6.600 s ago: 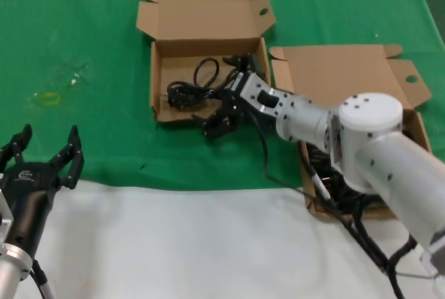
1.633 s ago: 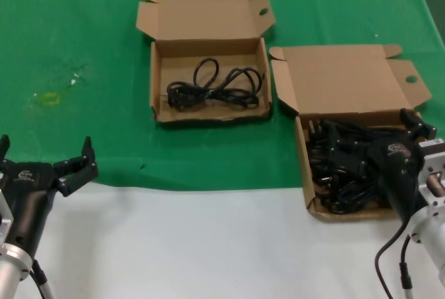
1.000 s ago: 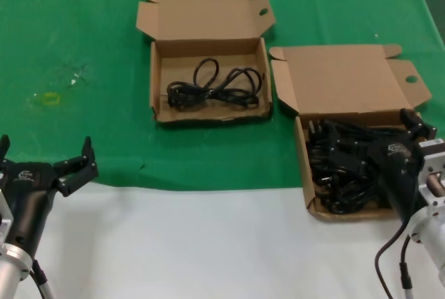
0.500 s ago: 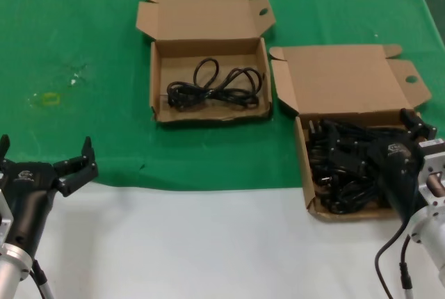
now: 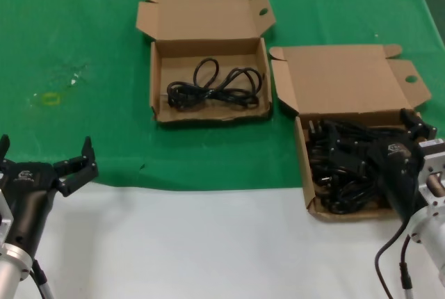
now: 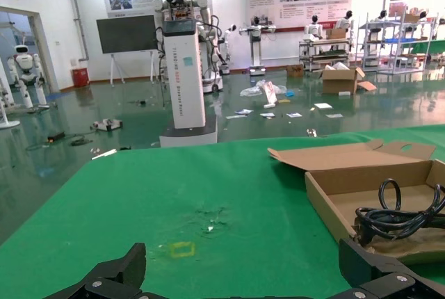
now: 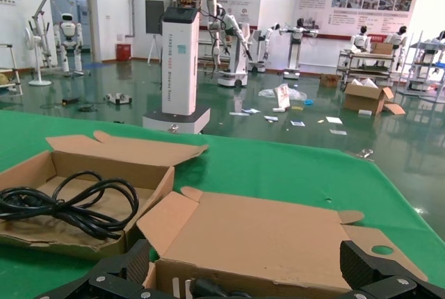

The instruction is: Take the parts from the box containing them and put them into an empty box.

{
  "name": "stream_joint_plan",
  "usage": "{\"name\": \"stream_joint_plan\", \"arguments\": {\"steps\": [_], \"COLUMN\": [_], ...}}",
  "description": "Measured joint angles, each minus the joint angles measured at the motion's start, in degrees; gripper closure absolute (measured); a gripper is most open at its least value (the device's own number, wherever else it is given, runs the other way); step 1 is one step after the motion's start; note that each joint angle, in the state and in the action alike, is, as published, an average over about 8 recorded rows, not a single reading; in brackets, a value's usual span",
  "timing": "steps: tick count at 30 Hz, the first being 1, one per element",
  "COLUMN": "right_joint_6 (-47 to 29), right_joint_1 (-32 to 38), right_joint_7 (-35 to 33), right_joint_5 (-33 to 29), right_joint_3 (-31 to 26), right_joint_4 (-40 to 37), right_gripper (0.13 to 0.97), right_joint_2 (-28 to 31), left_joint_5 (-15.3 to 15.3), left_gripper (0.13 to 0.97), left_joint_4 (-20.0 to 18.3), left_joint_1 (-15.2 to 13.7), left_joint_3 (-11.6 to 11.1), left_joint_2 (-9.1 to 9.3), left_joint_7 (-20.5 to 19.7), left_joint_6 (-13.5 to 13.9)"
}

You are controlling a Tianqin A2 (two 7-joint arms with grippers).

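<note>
- Black cords, the parts (image 5: 344, 167), are lying heaped in the box containing them (image 5: 348, 104) at the lower right of the head view, filling its tray from the left wall toward the right; no single long axis can be told in the tangle.
- One cord (image 5: 215, 87) is lying coiled in the other box (image 5: 208, 115) at upper centre, its loops running left to right across the tray floor.
- Hovering at the heap's right edge, the right gripper (image 5: 410, 139) is sitting lowest right in the frame, so the heap is lying just to the lower left of its fingers; its fingers are spread wide and are holding nothing.
- Judging by position, the right arm is much the nearer, and the carry would be running up and left to the other box.
- Waiting at the lower left, well apart from both boxes, the left gripper (image 5: 45, 160) is also spread open and empty.
</note>
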Motion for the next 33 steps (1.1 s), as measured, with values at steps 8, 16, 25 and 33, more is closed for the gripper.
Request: {"name": "stream_joint_plan", "arguments": {"steps": [8, 16, 25, 33], "right_joint_6": [0.0, 0.0, 0.0, 0.0], "right_joint_1": [0.0, 0.0, 0.0, 0.0], "right_joint_7": [0.0, 0.0, 0.0, 0.0], "right_joint_5": [0.0, 0.0, 0.0, 0.0], "right_joint_3": [0.0, 0.0, 0.0, 0.0], "right_joint_4": [0.0, 0.0, 0.0, 0.0], "right_gripper": [0.129, 0.129, 0.129, 0.129], "right_joint_2": [0.0, 0.0, 0.0, 0.0], "left_joint_5": [0.0, 0.0, 0.0, 0.0], "left_gripper": [0.132, 0.132, 0.132, 0.132], "left_joint_4": [0.0, 0.0, 0.0, 0.0], "left_joint_1": [0.0, 0.0, 0.0, 0.0], "left_joint_3": [0.0, 0.0, 0.0, 0.0], "left_joint_2": [0.00, 0.00, 0.00, 0.00], "left_joint_7": [0.0, 0.0, 0.0, 0.0], "left_joint_6": [0.0, 0.0, 0.0, 0.0]}}
